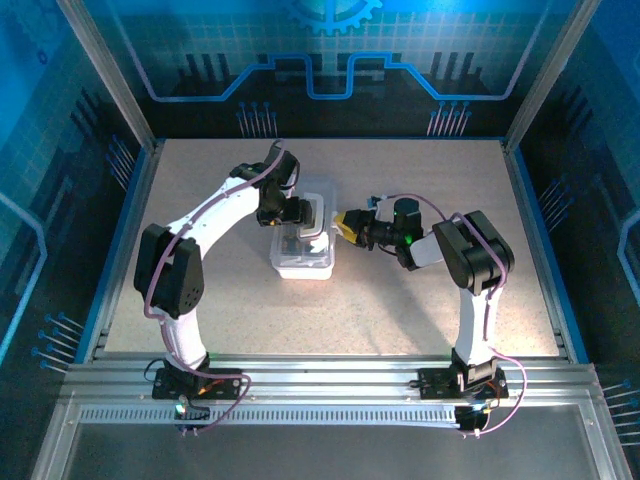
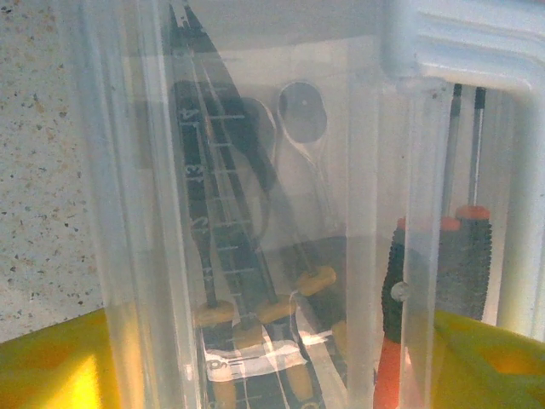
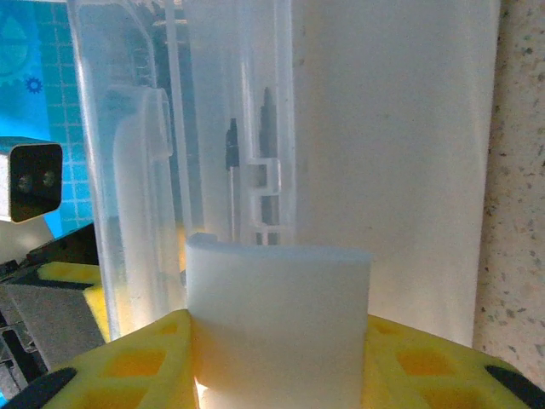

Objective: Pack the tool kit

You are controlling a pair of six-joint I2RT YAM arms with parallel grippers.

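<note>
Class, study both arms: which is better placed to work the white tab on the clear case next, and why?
Right, probably. The right hand has the white tab between its fingers, at the side of the case. The left hand straddles the raised part of the case lid, seemingly steadying it.

The left arm [image 1: 210, 208] and the right arm [image 1: 468, 320] are both made of glossy white shells joined by chunky black housings. A thin lilac cable [image 1: 432, 204] loops loosely along each one. Each arm ends in a black base [image 1: 195, 383] with small lit dots and loose wiring. A green light [image 1: 408, 239] glows near the right wrist. The right hand [image 3: 277, 328] has bright yellow fingers [image 3: 128, 371] moulded with square pockets. The left hand [image 2: 272, 358] has the same yellow.
</note>
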